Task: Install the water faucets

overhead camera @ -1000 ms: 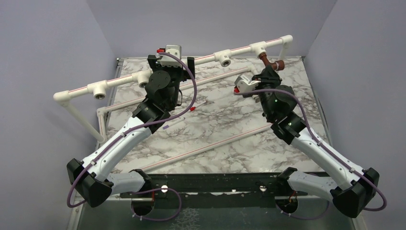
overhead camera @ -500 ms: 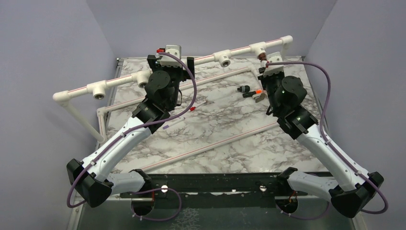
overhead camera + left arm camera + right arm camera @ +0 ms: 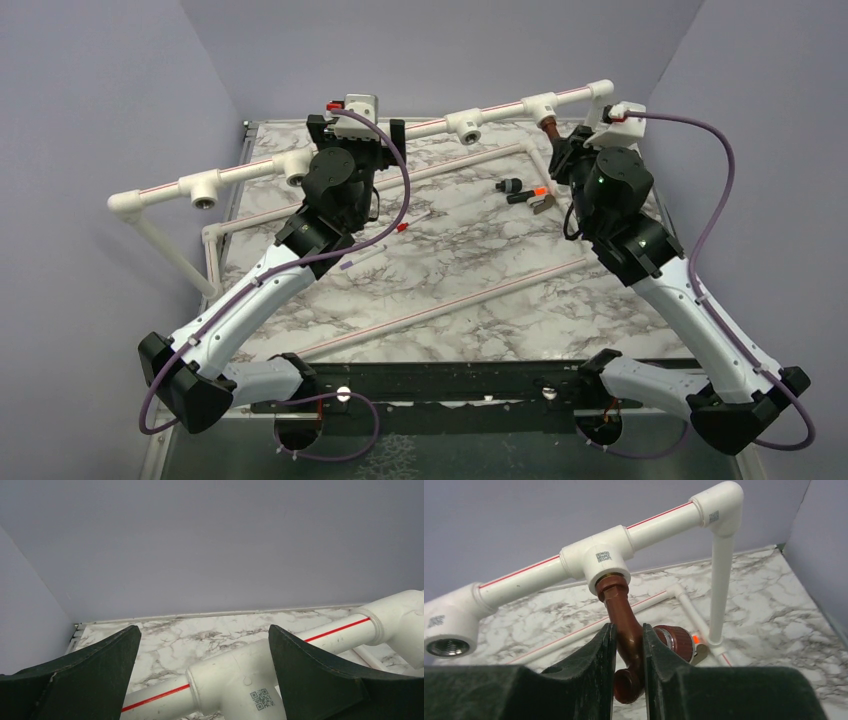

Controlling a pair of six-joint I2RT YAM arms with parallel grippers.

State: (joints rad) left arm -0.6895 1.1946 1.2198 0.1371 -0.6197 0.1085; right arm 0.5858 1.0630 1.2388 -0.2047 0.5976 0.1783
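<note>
Under the white tee (image 3: 596,555), copper-brown bent faucet (image 3: 623,611), right gripper (image 3: 629,630) clamped on it, left gripper (image 3: 204,631) wide.

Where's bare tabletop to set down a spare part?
Centre-right marble between the loose pipe and the low frame pipe; also the near strip between that loose pipe and the base rail. Crowded: back right, where the right gripper clamps the faucet, with small parts beside it.

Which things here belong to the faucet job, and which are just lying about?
Job: faucet, right gripper shut on it, tee, pipe, left gripper open over the pipe.
Lying about: black and orange bits, red-tipped stick.
</note>
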